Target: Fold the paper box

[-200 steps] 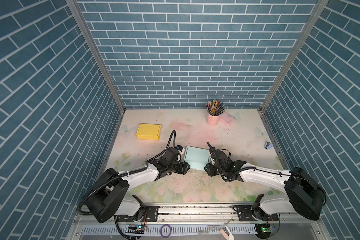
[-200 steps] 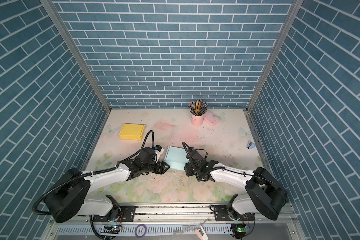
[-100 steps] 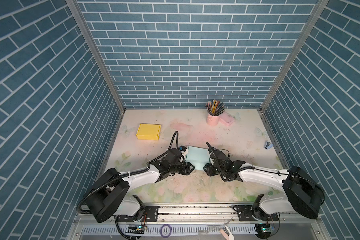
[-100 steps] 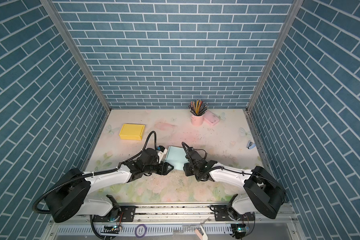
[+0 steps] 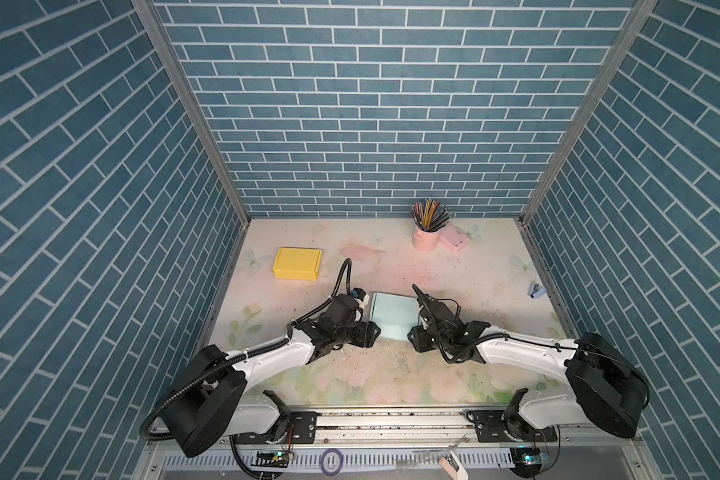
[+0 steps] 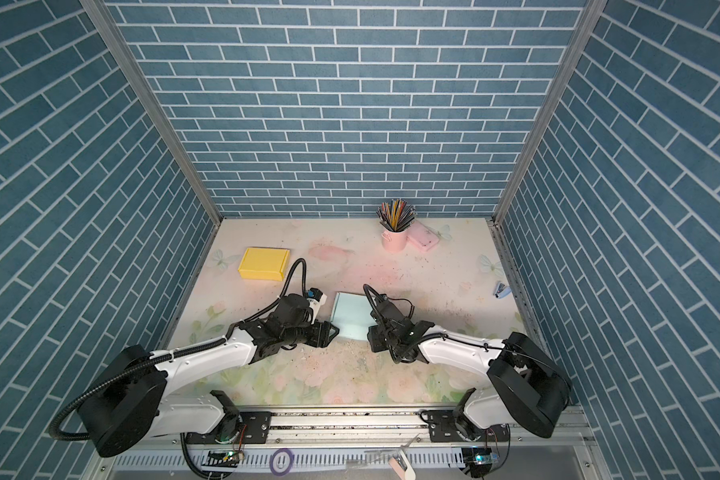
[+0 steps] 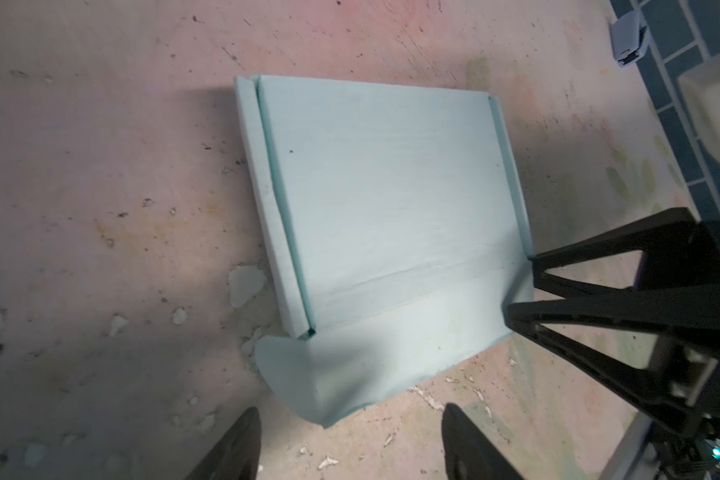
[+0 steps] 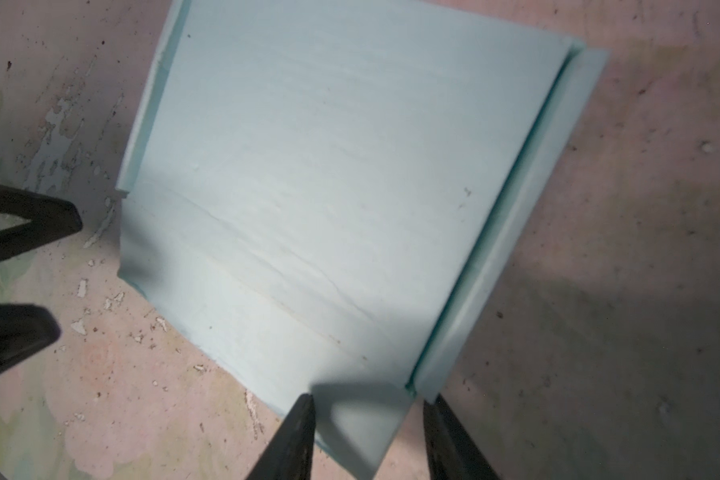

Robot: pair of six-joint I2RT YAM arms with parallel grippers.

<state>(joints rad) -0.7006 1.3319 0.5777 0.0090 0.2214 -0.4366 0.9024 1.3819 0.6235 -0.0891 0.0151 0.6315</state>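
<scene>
I find the pale blue flat paper box [image 5: 393,318] lying at the front centre of the floral-printed tabletop [image 5: 454,270]. Left gripper [image 7: 350,409] stands wide, just short of one curled corner flap. Right gripper [image 8: 371,399] sits half-spread astride another corner flap; I cannot tell whether it grips.

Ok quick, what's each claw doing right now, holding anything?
Left gripper: open, clamping nothing, at the edge of the blue paper box.
Right gripper: jaws astride the box's corner flap; gripping or not, cannot tell.
</scene>
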